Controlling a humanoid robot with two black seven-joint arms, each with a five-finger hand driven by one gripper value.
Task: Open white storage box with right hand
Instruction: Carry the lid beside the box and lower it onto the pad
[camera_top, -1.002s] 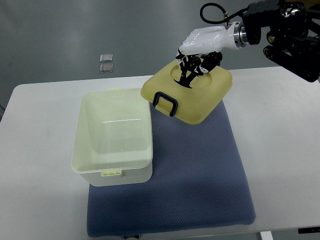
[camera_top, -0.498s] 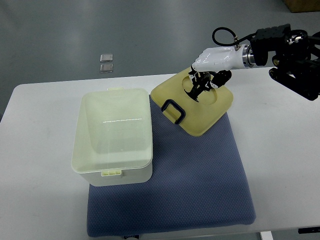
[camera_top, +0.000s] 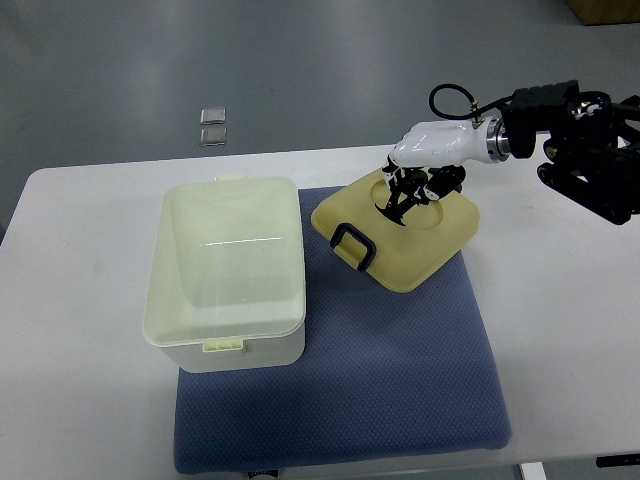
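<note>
The white storage box stands open on the left part of the blue mat, its inside empty. Its pale yellow lid with a dark blue handle is held above the mat to the right of the box, near the mat's far edge. My right hand comes in from the right edge and its dark fingers are curled on the lid's top recess, holding it. The left arm does not show.
The white table carries the mat. Two small grey squares lie on the floor beyond the table's far edge. The table's right side is bare white surface.
The right hand has carried the lid to the right and down, from tilted above the mat's far edge to lower over the mat. The box has not moved.
</note>
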